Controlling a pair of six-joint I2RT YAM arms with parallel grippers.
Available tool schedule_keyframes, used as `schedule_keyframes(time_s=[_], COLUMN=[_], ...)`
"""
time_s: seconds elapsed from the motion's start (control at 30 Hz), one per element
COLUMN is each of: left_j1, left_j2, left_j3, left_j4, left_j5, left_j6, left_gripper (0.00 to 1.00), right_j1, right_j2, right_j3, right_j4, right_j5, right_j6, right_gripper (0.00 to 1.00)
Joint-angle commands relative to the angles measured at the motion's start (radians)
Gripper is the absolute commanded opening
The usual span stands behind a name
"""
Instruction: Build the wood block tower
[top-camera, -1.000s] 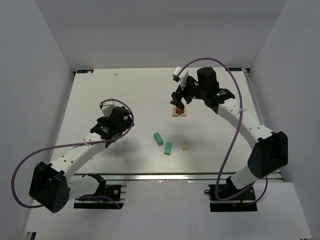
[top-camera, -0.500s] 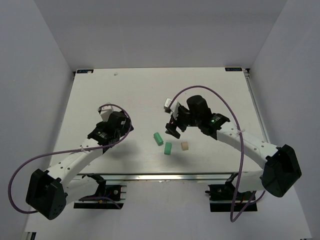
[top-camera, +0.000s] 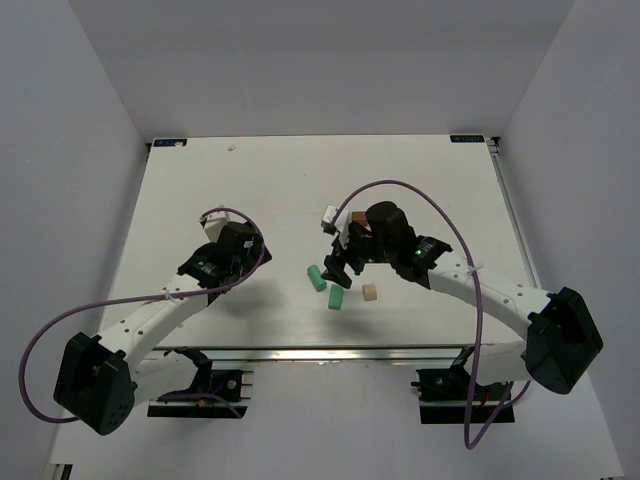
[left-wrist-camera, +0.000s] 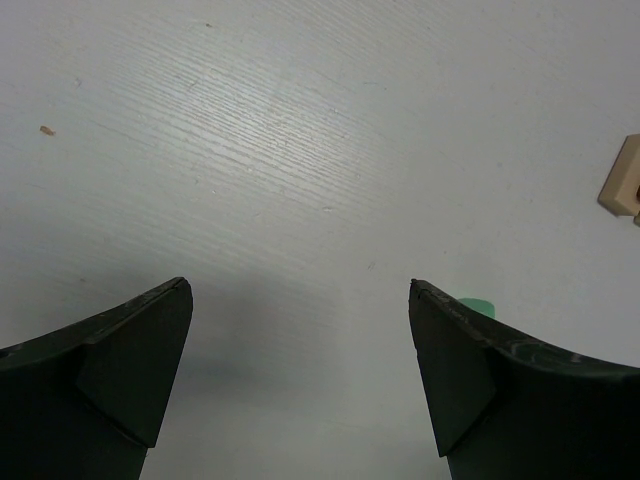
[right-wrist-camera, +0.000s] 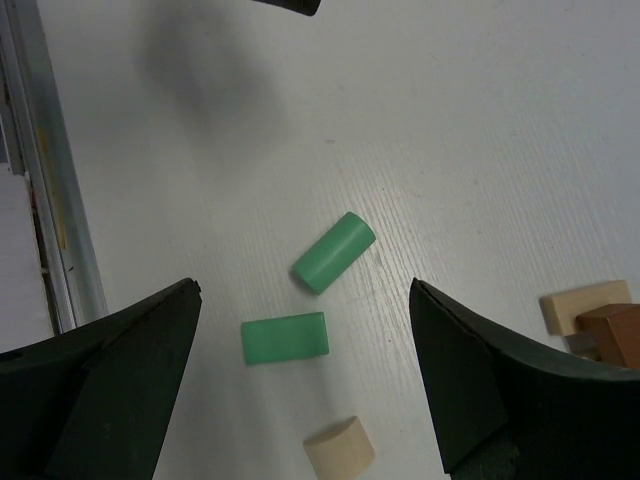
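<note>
Counter (top-camera: 250, 180) under both arms. Right tool (top-camera: 338, 268) spread wide, empty, hovering above loose blocks. Left tool (left-wrist-camera: 300, 290) equally agape, grasping nothing. Wood block tower (right-wrist-camera: 585, 302) just beside, tan base bearing brown piece. Likely step: fetching another block. Next: descend squarely over green cylinder (right-wrist-camera: 335, 252), pinch gently.

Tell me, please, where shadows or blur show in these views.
Top view: even light, soft shadow beside the left arm. Left wrist: dark fingers, dim shadow between them. Right wrist: green blocks sharp, a smudgy shadow above them.
</note>
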Motion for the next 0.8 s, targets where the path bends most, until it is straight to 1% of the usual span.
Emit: schedule_keyframes(time_s=[0.0,0.13,0.23,0.37,0.5,0.6,0.63,0.77], left_j1=[-0.005,-0.005,-0.007,-0.007,-0.007,-0.007,-0.007,-0.007], left_j2=[-0.008,-0.010,-0.022,-0.042,-0.042,-0.031,-0.025,-0.023], left_j3=[0.026,0.035,0.026,0.019,0.029,0.034,0.035,0.020], left_j4=[-0.008,-0.030,-0.016,-0.002,0.007,0.013,0.013,0.013], left_j5=[0.011,0.011,0.021,0.030,0.034,0.040,0.044,0.044], left_j6=[-0.018,-0.015,-0.013,-0.001,0.024,0.045,0.057,0.083], left_gripper=[0.98,0.98,0.98,0.98,0.98,0.98,0.98,0.98], right_j1=[0.010,0.013,0.016,0.024,0.033,0.062,0.070,0.102], right_j2=[-0.042,-0.039,-0.030,-0.030,-0.025,-0.013,-0.008,0.006], right_j3=[0.024,0.013,0.027,0.032,0.021,0.010,0.006,-0.029], right_j4=[0.069,0.066,0.045,-0.010,-0.058,-0.111,-0.145,-0.183], right_j5=[-0.006,0.013,0.016,0.083,0.112,0.145,0.184,0.241], right_j6=[0.024,0.033,0.036,0.036,0.045,0.017,0.008,-0.022], right_gripper=[0.89,0.90,0.89,0.89,0.89,0.89,0.89,0.89])
